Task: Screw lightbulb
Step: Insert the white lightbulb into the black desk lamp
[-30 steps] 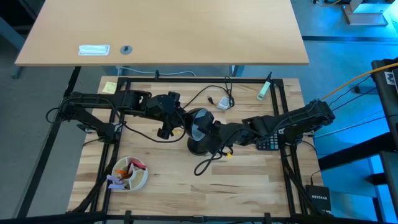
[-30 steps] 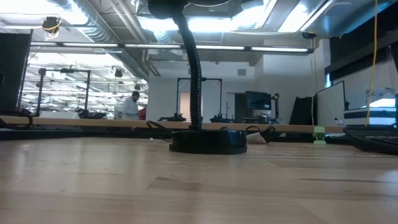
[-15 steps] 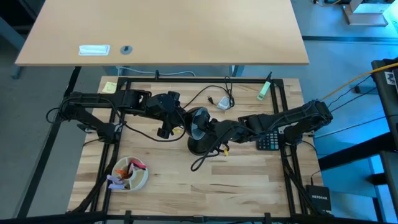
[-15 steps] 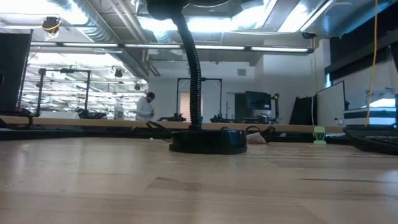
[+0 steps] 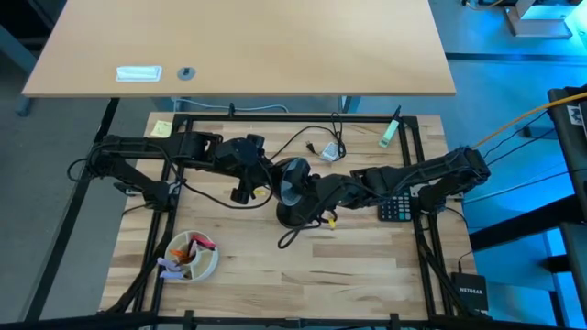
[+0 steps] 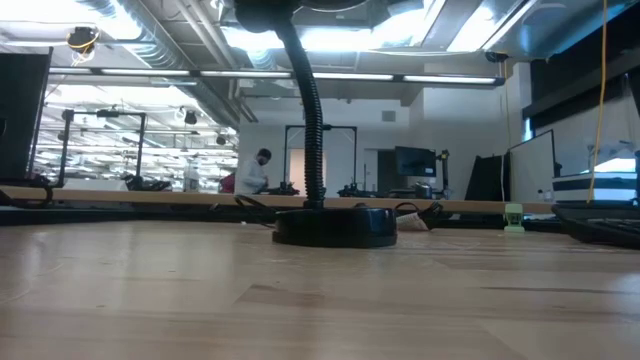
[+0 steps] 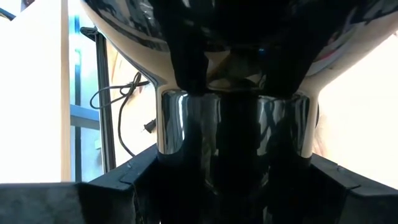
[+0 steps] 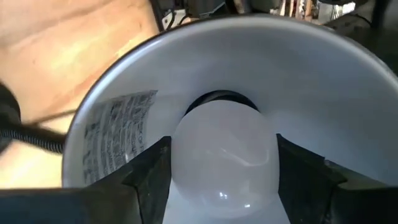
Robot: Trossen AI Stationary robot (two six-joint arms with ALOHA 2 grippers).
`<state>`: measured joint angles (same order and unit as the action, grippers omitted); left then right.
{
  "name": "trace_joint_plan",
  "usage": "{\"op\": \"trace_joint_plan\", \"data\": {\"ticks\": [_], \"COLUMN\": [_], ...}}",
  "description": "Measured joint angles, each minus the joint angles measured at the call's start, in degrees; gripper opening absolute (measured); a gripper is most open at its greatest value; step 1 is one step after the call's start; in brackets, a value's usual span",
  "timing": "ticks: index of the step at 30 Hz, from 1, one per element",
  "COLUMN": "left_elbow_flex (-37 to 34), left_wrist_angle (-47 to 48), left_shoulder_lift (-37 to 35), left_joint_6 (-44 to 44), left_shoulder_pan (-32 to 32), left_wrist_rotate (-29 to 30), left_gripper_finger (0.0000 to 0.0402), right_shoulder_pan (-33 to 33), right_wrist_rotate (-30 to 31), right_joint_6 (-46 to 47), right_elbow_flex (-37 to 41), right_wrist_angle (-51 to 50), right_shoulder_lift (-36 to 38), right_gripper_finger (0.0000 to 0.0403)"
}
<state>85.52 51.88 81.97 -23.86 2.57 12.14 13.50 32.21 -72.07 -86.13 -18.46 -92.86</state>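
The black desk lamp stands mid-table on its round base point(image 6: 335, 228), its gooseneck point(image 6: 312, 120) rising to the shade point(image 5: 293, 180). The white lightbulb point(image 8: 224, 155) sits deep in the shade's white inside point(image 8: 124, 124). My right gripper point(image 5: 310, 190) reaches into the shade's mouth from the right and is shut on the bulb. My left gripper point(image 5: 266, 186) comes from the left, behind the shade, and is shut on the lamp's socket housing point(image 7: 233, 124). The low view shows neither gripper. My left gripper pinches the shiny cylindrical socket housing point(image 7: 171, 134) just behind the shade, one finger on each side, slanting down from the table's left. The lamp head stays up on its gooseneck. My right gripper pinches the bulb's rounded sides point(image 8: 183, 162) between its two fingers point(image 8: 149, 177), coming nearly level from the table's right, along the bulb's axis. The bulb's base is hidden behind the globe, deep in the shade.
A bowl point(image 5: 191, 256) with small items sits at the near left. A calculator point(image 5: 396, 209) lies under the right arm, the lamp's cord and plug point(image 5: 326, 151) at the far middle, a green tool point(image 5: 392, 128) far right. A person moves in the room beyond.
My right gripper has crept a little toward the lamp shade, to the table's left. The cable loop hanging from my right wrist has swung left with it. My left gripper and the lamp have kept still.
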Motion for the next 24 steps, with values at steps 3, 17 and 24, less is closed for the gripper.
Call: {"op": "trace_joint_plan", "data": {"ticks": [3, 17, 24], "left_elbow_flex": [0.0, 0.0, 0.0], "left_wrist_angle": [0.2, 0.2, 0.0], "left_shoulder_lift": [0.0, 0.0, 0.0], "left_joint_6": [-0.1, 0.3, 2.8], "left_shoulder_pan": [0.1, 1.3, 1.5], "left_wrist_rotate": [0.0, 0.5, 0.7], "left_gripper_finger": [0.0249, 0.0249, 0.0249], "right_shoulder_pan": [0.0, -2.8, -4.2], "right_wrist_rotate": [-0.6, -6.9, -8.4], "right_joint_6": [6.0, 58.3, 81.1], "right_elbow_flex": [0.0, -0.1, -0.1], "right_wrist_angle": [1.0, 2.1, 2.1], "right_shoulder_lift": [0.0, 0.2, 0.2], "right_gripper_finger": [0.0241, 0.0239, 0.0239]}}
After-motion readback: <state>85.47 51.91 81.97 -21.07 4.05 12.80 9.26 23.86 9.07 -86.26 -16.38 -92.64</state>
